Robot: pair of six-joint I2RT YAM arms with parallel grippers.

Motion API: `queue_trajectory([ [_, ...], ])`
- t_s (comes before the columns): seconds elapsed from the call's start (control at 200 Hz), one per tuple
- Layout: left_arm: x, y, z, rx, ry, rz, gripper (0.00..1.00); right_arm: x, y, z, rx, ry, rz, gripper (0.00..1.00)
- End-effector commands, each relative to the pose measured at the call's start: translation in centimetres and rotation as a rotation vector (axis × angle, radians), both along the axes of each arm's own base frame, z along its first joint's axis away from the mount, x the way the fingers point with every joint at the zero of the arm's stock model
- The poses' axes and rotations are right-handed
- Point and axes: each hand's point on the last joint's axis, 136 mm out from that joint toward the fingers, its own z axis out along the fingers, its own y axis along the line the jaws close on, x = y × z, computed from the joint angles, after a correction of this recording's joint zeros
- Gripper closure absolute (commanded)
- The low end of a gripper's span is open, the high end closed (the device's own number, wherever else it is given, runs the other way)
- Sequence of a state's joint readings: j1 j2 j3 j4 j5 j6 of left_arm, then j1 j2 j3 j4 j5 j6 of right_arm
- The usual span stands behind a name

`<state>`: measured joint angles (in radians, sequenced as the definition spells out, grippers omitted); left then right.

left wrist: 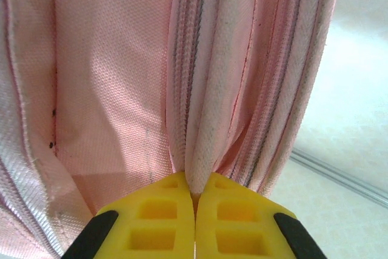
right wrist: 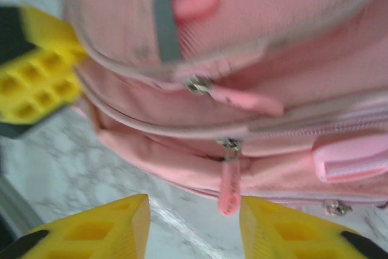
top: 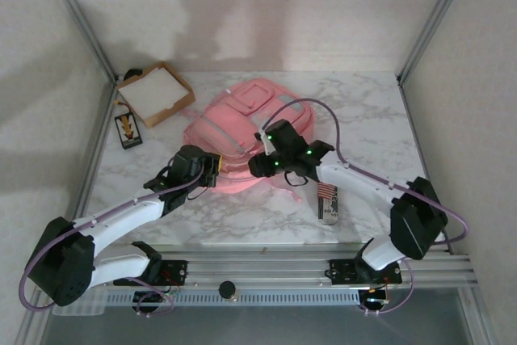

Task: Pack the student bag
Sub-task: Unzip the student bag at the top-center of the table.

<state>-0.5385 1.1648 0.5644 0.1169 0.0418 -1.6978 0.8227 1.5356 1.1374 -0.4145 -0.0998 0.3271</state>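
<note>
We judge the step in hand to be unzipping the student bag (top: 242,128), which lies flat mid-frame in the top view. The left gripper (left wrist: 195,201) is clenched on a fold of the bag's pink seam at its lower-left edge. The right gripper (right wrist: 194,210) stands released, jaws apart with a pink zip pull (right wrist: 229,187) between them. The next move calls for closing squarely on that pull. The table (top: 371,119) is marble-patterned, inside pale walls with 2 metal posts. A cardboard box (top: 155,93) sits upper left.
</note>
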Motion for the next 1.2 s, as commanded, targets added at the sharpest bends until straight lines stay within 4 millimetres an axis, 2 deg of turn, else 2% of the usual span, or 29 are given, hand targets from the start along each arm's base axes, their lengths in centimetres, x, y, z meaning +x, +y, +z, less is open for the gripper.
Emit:
queue_trajectory([
  [0.0, 1.5, 0.1, 4.4, -0.049, -0.116, 0.035, 1.0, 1.2, -1.0, -0.6, -0.126, -0.048, -0.029, 0.59],
  [0.14, 1.5, 0.1, 4.5, -0.049, -0.119, 0.035, 1.0, 2.4, -0.5, -1.9, -0.174, -0.052, -0.051, 0.6],
  [0.195, 1.5, 0.1, 4.5, -0.047, -0.121, 0.033, 1.0, 3.1, -0.3, -1.9, -0.186, -0.062, -0.063, 0.63],
  [0.3, 1.4, 0.0, 4.4, -0.046, -0.116, 0.033, 1.0, 3.1, 0.9, -1.7, -0.177, -0.076, -0.037, 0.66],
  [0.456, 1.4, 0.1, 4.4, -0.035, -0.12, 0.033, 1.0, 3.2, 0.1, -3.0, -0.23, -0.063, -0.075, 0.72],
  [0.536, 1.4, 0.2, 4.4, -0.03, -0.117, 0.036, 1.0, 3.1, -0.2, -3.3, -0.244, -0.062, -0.081, 0.75],
  [0.641, 1.4, 0.2, 4.3, -0.029, -0.113, 0.04, 1.0, 1.7, 1.3, -3.1, -0.178, -0.036, 0.004, 0.81],
  [0.726, 1.4, 0.4, 4.3, -0.026, -0.113, 0.048, 1.0, 1.4, 1.1, -3.8, -0.197, -0.021, 0.001, 0.87],
  [0.826, 1.2, 0.9, 4.2, 0.004, -0.106, 0.061, 1.0, 3.0, -0.9, -3.7, -0.282, -0.064, -0.091, 0.93],
  [0.921, 0.8, 1.9, 3.8, 0.056, -0.087, 0.08, 1.0, 4.9, -3.3, -1.5, -0.258, -0.103, -0.213, 1.0],
  [1.021, 0.3, 2.7, 3.0, 0.092, -0.068, 0.097, 1.0, 6.4, -6.3, 0.4, -0.212, -0.136, -0.311, 1.0],
  [1.071, 0.2, 2.6, 2.4, 0.097, -0.059, 0.085, 1.0, 7.3, -8.0, 0.5, -0.218, -0.138, -0.353, 1.0],
  [1.112, 0.0, 2.5, 1.9, 0.102, -0.048, 0.075, 1.0, 8.5, -10.2, 0.2, -0.227, -0.124, -0.407, 1.0],
  [1.192, -0.2, 1.8, 1.5, 0.11, -0.036, 0.046, 1.0, 10.0, -12.3, -0.5, -0.23, -0.101, -0.446, 1.0],
])
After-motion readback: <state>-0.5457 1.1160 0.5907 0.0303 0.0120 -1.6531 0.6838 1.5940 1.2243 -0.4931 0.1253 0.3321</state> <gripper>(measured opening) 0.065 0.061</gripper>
